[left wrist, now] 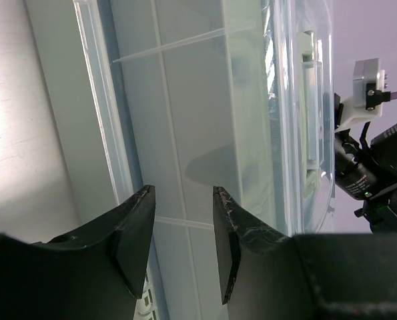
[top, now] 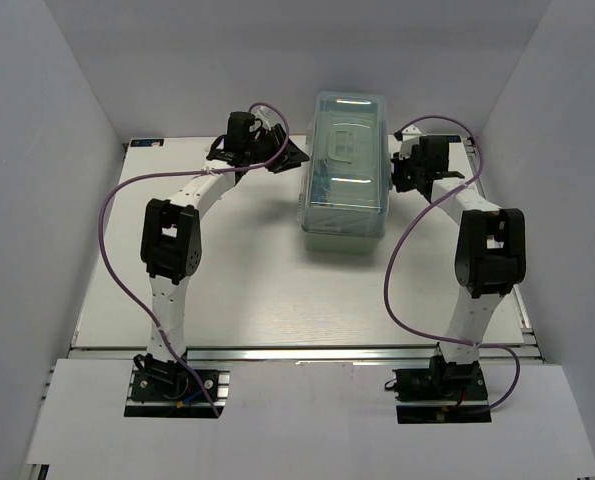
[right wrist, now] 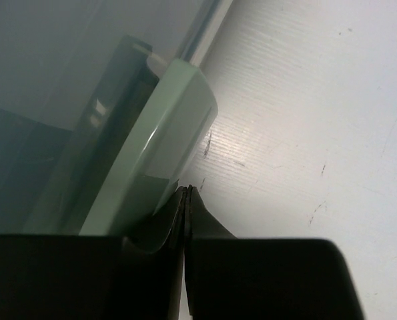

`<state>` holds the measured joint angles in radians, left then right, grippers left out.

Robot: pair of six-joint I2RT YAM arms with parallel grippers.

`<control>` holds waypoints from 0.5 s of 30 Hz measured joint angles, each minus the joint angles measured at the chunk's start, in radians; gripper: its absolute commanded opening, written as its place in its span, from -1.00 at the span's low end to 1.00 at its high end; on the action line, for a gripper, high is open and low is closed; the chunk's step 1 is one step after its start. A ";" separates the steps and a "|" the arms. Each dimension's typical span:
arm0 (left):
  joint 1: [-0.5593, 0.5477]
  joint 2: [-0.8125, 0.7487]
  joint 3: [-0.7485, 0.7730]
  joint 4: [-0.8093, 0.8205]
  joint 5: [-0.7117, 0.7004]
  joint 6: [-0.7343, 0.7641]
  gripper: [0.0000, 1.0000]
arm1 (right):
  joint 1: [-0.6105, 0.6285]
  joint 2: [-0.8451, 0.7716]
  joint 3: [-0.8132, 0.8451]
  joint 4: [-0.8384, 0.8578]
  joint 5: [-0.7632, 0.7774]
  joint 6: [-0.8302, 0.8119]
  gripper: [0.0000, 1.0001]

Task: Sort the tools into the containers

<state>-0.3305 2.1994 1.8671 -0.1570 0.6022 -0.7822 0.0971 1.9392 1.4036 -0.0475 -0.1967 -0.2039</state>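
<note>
A pale mint-green toolbox (top: 345,172) with a translucent clear lid stands closed at the middle back of the table. My left gripper (top: 299,155) is open and empty at its left side; the left wrist view shows its jaws apart in front of the box's side wall (left wrist: 185,120). My right gripper (top: 397,172) is shut and empty at the box's right side; the right wrist view has its tips (right wrist: 188,190) against a green latch-like part (right wrist: 165,133) near the table. No loose screwdrivers or rods show; some dark shapes sit inside the box.
White walls enclose the table on three sides. Purple cables (top: 112,250) loop from both arms. The right arm's wrist camera (left wrist: 368,87) shows beyond the box in the left wrist view.
</note>
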 measured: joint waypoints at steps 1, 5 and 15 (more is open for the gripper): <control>0.000 0.000 0.000 0.000 0.000 0.000 0.00 | -0.001 0.000 0.000 0.009 0.000 0.003 -0.97; 0.000 0.000 -0.006 0.008 0.004 -0.003 0.00 | -0.005 -0.001 0.000 0.035 0.000 0.014 -0.83; -0.001 0.000 -0.010 0.011 0.009 -0.004 0.00 | -0.023 -0.033 -0.009 0.050 -0.016 0.025 -0.33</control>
<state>-0.3317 2.1994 1.8576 -0.1455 0.6113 -0.7864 0.0738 1.9060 1.3945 0.0029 -0.2123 -0.1787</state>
